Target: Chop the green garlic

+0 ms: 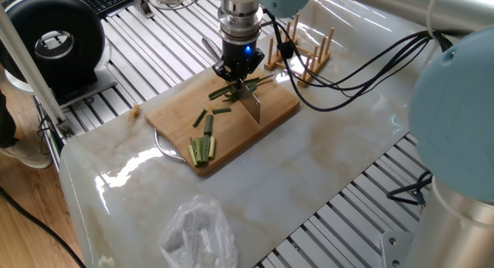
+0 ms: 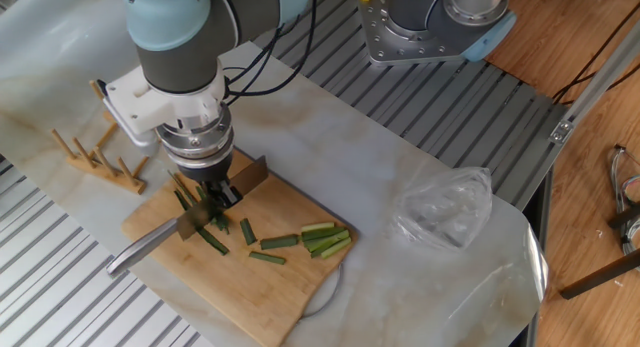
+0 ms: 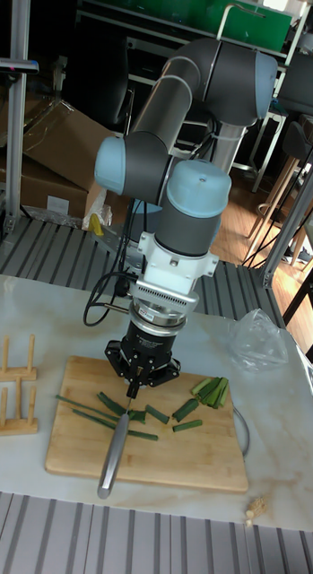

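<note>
My gripper [image 1: 238,76] [image 2: 211,191] [image 3: 137,387] points straight down over the bamboo cutting board [image 1: 174,107] [image 2: 290,292] [image 3: 187,459] and is shut on a knife [image 1: 253,108] [image 2: 146,245] [image 3: 111,456]. The blade stands edge-down on the board. The green garlic [image 1: 228,90] [image 2: 186,200] [image 3: 82,408] lies as thin dark stalks crossing under the blade. Several short cut segments [image 1: 208,123] [image 2: 278,242] [image 3: 185,411] lie beyond it. A bundle of paler sticks [image 1: 202,150] [image 2: 326,238] [image 3: 212,390] rests at the board's end.
A wooden peg rack [image 1: 305,53] [image 2: 100,147] [image 3: 14,395] stands beside the board. A crumpled clear plastic bag [image 1: 198,233] [image 2: 443,209] [image 3: 257,339] lies on the marble tabletop. A metal loop handle shows at the board's end. Slatted metal surrounds the table.
</note>
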Robot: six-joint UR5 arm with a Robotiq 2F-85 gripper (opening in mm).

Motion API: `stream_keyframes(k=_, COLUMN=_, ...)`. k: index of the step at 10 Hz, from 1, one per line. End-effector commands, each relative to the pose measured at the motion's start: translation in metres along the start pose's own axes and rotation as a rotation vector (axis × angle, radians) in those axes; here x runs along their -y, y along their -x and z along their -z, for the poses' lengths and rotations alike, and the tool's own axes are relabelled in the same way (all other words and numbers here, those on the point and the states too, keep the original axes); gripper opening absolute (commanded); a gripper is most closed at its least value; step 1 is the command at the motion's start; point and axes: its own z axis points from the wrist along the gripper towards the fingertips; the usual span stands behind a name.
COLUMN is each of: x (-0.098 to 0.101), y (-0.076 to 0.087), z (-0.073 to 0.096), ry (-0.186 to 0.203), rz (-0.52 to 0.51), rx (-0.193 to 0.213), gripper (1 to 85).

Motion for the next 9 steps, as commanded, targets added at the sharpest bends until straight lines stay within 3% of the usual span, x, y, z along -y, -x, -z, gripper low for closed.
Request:
stream_keyframes(k=1, x=-0.002, y=0.004, z=-0.002, ry=0.007, rz=-0.009, rx=0.002, gripper=1.3)
stream_keyframes(k=3, x=0.001, y=0.011, z=-0.006, ry=0.011, rz=0.000, rx=0.001, gripper=1.3)
stream_keyframes(k=7, x=0.006, y=0.016, z=0.011, ry=0.007, rz=0.019, rx=-0.022, gripper=1.3)
stream_keyframes(k=9, x=0.008, y=0.024, z=0.003, ry=0.010, rz=0.018, rx=-0.015, gripper=1.3)
